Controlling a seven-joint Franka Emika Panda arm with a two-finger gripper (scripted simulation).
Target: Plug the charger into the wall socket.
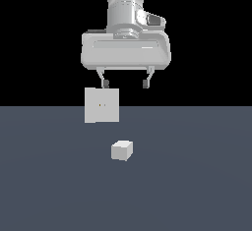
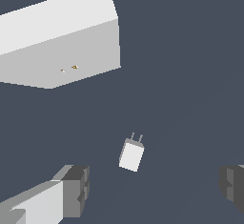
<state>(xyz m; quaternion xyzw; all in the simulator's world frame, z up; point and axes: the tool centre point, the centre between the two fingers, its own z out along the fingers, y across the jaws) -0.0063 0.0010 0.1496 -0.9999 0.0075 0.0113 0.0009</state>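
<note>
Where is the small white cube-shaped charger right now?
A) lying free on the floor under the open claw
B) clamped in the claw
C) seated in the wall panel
A: the small white cube-shaped charger lies on the floor well below the open claw's fingers, untouched.

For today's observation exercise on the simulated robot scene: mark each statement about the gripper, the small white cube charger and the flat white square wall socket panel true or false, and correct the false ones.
1. The gripper is open and holds nothing. True.
2. The small white cube charger is already plugged into the flat white square wall socket panel. False: it lies on the dark grey floor, apart from the panel.
3. Two thin prongs stick out of one end of the charger. True.
4. The gripper's fingertips touch the charger. False: they hang well above it.
5. The socket panel has two tiny marks on its face. True.
</note>
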